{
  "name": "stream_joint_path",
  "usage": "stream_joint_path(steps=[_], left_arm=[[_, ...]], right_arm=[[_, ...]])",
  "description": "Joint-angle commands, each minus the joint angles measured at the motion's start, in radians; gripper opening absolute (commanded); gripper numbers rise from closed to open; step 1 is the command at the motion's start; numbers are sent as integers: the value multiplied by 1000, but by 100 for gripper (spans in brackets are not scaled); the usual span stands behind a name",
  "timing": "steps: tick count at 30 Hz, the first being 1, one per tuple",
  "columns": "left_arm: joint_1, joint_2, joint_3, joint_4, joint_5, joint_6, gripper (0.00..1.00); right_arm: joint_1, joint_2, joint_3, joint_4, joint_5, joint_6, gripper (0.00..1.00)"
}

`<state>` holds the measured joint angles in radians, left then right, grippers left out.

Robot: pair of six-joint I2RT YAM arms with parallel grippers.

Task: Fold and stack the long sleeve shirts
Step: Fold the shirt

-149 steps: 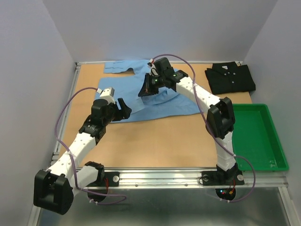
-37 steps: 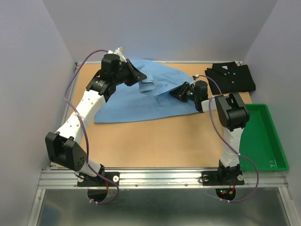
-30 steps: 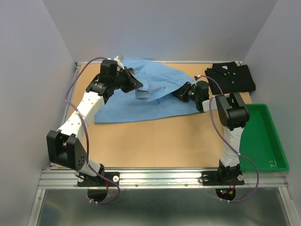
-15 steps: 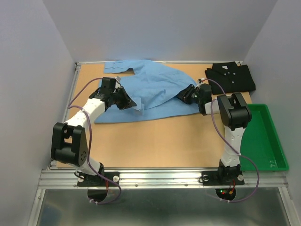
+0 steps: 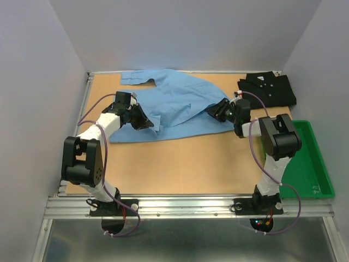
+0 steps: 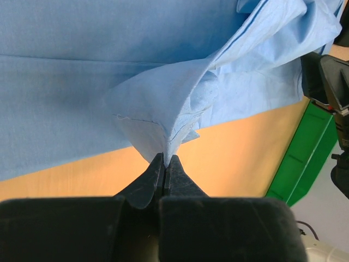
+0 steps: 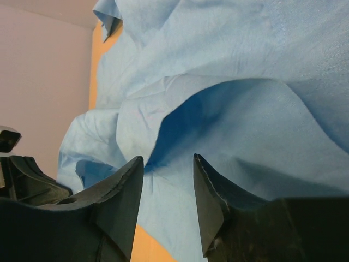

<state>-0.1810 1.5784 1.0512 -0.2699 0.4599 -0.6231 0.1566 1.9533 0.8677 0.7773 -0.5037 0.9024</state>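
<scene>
I see the light blue shirt (image 5: 180,106) spread rumpled across the far middle of the table (image 5: 185,164), well left of the green tray (image 5: 297,158). One sleeve reaches toward the far corner away from the tray, and the shirt's near edge lies roughly straight.

My left gripper (image 6: 164,159) is clamped on a pinched fold of that shirt, on the side farthest from the tray. The cloth rises in a small peak from the closed tips. My right gripper (image 7: 166,158) sits low at the shirt's edge nearest the tray. Its jaws are apart, with nothing pinched that I can make out.

The black shirt (image 5: 267,90) lies folded at the far edge of the table, just beyond the tray's far end and apart from the blue one. Between the blue shirt's near edge and the arm bases, bare table runs across to the tray's left rim.
</scene>
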Motion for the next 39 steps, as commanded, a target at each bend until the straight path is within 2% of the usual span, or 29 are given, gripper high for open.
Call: stream_joint_path(steps=[1,6,11,16,19,20,24,25,26,27,35,39], left_arm=[[5,-47,-29,5,48,23,0],[5,-74,-8,-20,62,52,1],[18,-75,61,-97,120,111,2],[92,-81,84,-147,134,157,2],[120,-40,104,-179,22,218,13],[121,-8,119,-187,-69,241,21],[123,54,158,-161,-229,244,44],[123,67,170,-163,-254,241,51],[123,81,196,-163,-289,241,65],[123,107,208,-167,-303,244,71],[115,112,368,-177,-379,276,90],[75,75,391,-83,-343,328,90]], right_arm=[[-6,-94,-41,50,17,-13,50],[-6,-128,-35,2,30,1,58],[-5,-142,-27,-33,31,0,59],[-5,-169,-29,-67,21,-17,59],[-6,-189,-30,-93,19,-40,59],[-5,-192,-33,-102,21,-48,59],[-5,-218,-36,-148,42,-80,60],[-5,-226,-33,-173,48,-89,60],[-5,-231,-30,-185,50,-95,60],[-5,-235,-26,-199,51,-108,60],[-5,-307,13,-415,126,-252,60],[-6,-346,13,-469,152,-287,60]])
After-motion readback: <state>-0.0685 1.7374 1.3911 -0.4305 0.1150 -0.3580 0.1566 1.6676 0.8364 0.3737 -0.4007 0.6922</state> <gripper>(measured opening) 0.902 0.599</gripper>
